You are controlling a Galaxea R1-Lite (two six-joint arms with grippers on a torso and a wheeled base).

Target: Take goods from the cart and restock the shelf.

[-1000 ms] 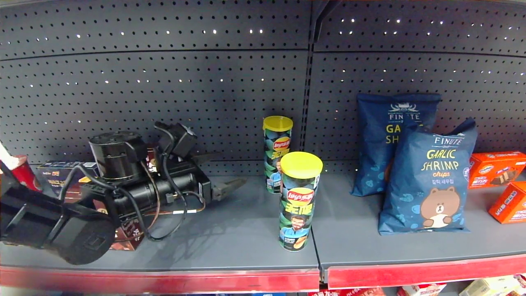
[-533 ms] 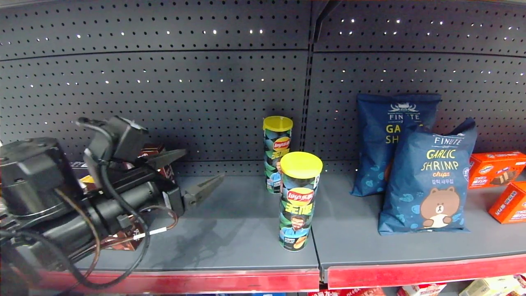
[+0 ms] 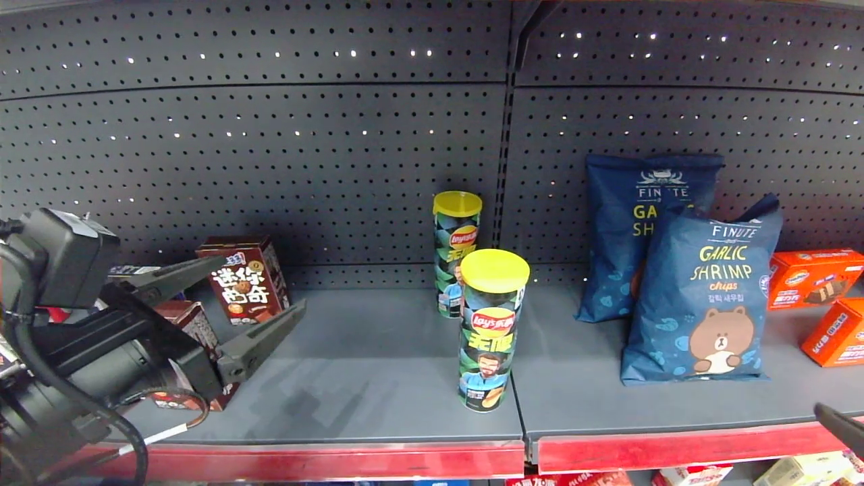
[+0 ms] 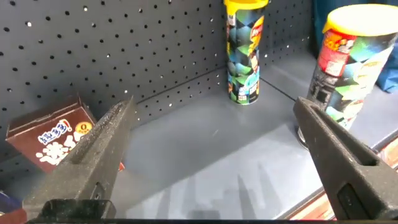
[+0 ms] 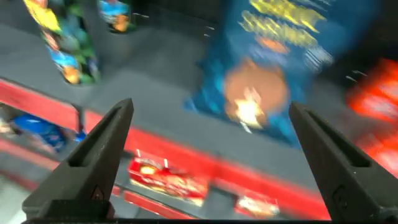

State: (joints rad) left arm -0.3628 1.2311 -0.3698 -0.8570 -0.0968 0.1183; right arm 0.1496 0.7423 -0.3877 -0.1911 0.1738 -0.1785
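On the left end of the grey shelf (image 3: 378,378), the left gripper (image 3: 264,282) hangs with its fingers spread wide, holding nothing. A brown cookie box (image 3: 243,278) stands upright just beyond it, close to the pegboard back. Mid-shelf stand the front chip can (image 3: 491,331) near the edge and the rear chip can (image 3: 456,253) behind it. The right gripper (image 5: 211,109), likewise spread wide and empty, is by the shelf's red front edge, facing the garlic shrimp chip bags (image 3: 705,297).

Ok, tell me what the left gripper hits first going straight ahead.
Probably no product: the left gripper aims through the gap between the brown box and the rear chip can, so it would meet bare shelf deck or the pegboard back panel first. Depth is unclear.
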